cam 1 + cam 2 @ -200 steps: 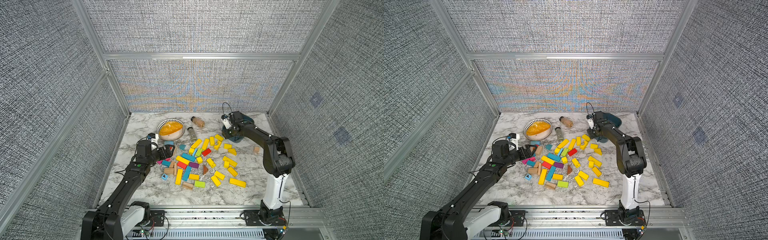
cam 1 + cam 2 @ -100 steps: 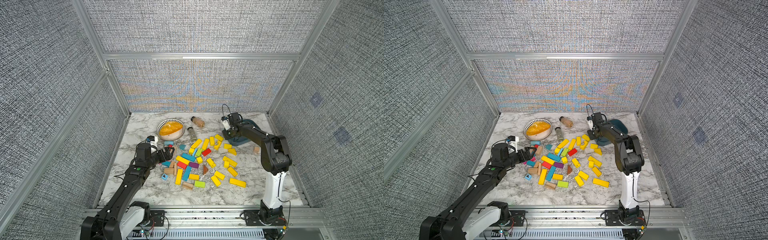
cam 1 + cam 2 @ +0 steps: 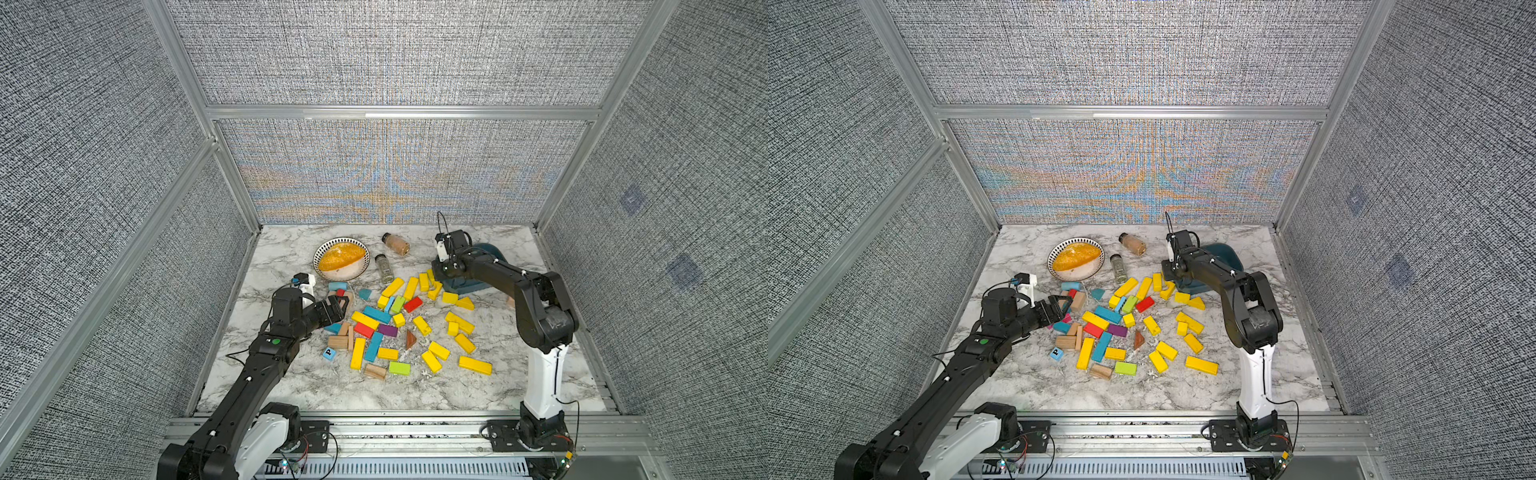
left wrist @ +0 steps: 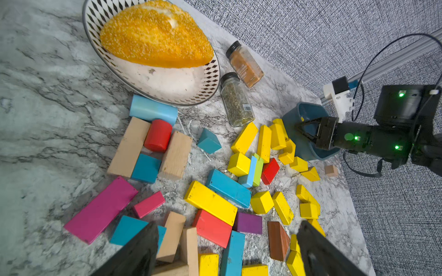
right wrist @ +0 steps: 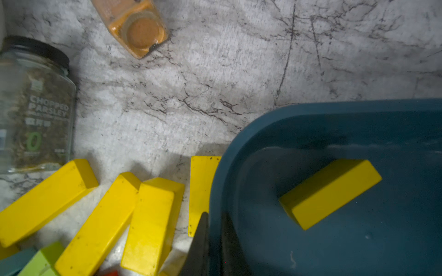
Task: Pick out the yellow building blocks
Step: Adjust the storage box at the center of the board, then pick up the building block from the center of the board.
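Left black arm reaches forward low over the table, its left gripper (image 3: 337, 306) with jaws spread wide, holding nothing. Right black arm folds back and extends leftward, its right gripper (image 5: 213, 241) pinched on a bin rim.

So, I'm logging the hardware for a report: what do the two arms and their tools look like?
Both arms are matte black jointed links rising from white base segments on black mounts bolted to the aluminium rail. Each wrist carries a small white camera bracket with a thin black cable. The left tool and right tool have black angular fingers. The left arm bears a green dot; the right arm shows green lights.
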`<act>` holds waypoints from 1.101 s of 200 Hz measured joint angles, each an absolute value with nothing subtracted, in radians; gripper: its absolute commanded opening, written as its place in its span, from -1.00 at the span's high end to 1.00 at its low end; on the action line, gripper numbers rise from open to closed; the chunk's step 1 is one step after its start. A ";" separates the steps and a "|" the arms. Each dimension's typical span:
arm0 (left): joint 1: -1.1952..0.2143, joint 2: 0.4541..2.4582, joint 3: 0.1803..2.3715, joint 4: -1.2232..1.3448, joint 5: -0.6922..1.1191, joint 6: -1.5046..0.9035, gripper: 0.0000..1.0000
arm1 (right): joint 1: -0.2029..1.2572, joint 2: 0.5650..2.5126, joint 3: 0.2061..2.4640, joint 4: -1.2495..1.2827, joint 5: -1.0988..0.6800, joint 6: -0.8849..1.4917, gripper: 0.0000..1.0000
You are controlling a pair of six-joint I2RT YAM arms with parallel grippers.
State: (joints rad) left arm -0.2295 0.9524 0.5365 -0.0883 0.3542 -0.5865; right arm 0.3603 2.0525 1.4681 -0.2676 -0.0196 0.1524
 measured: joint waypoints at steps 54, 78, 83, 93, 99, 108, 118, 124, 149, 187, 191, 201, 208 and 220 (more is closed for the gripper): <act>-0.405 0.982 0.644 -0.275 0.222 -0.589 -0.72 | 0.364 2.021 1.419 -0.241 -0.028 0.304 0.23; -0.466 0.991 0.677 -0.421 0.136 -0.591 -0.64 | 0.360 1.961 1.406 -0.254 -0.039 0.317 -0.11; -0.481 0.995 0.684 -0.459 0.113 -0.601 -0.63 | 0.360 1.942 1.400 -0.253 -0.044 0.316 -0.14; -0.519 1.004 0.698 -0.531 0.074 -0.617 -0.62 | 0.359 1.903 1.386 -0.250 -0.060 0.311 -0.16; -0.548 1.006 0.705 -0.570 0.056 -0.633 -0.60 | 0.358 1.881 1.375 -0.249 -0.063 0.307 -0.17; -0.600 1.005 0.710 -0.628 0.029 -0.659 -0.56 | 0.358 1.847 1.354 -0.243 -0.071 0.302 -0.17; -0.653 1.001 0.710 -0.677 0.002 -0.692 -0.50 | 0.359 1.807 1.325 -0.238 -0.083 0.298 -0.18; -0.685 0.997 0.708 -0.707 -0.012 -0.716 -0.48 | 0.359 1.786 1.307 -0.233 -0.087 0.297 -0.18; -0.804 0.995 0.691 -0.788 -0.062 -0.809 -0.39 | 0.359 1.701 1.218 -0.212 -0.113 0.296 -0.18; -0.891 1.039 0.632 -0.822 -0.067 -0.901 -0.29 | 0.359 1.605 1.101 -0.178 -0.136 0.299 -0.18; -0.892 1.047 0.630 -0.824 -0.067 -0.903 -0.28 | 0.359 1.598 1.090 -0.174 -0.138 0.299 -0.18; -0.895 1.069 0.634 -0.827 -0.067 -0.910 -0.26 | 0.359 1.590 1.071 -0.164 -0.139 0.299 -0.18; -0.896 1.087 0.643 -0.828 -0.066 -0.910 -0.23 | 0.359 1.590 1.063 -0.160 -0.139 0.299 -0.18; -0.897 1.122 0.664 -0.824 -0.070 -0.908 -0.18 | 0.358 1.596 1.056 -0.159 -0.140 0.296 -0.18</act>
State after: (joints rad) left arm -0.8967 1.1217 0.6643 -0.8238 -0.0700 -0.9085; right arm 0.3584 1.5959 1.0565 -0.1593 -0.1398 0.2958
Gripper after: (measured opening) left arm 0.609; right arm 0.589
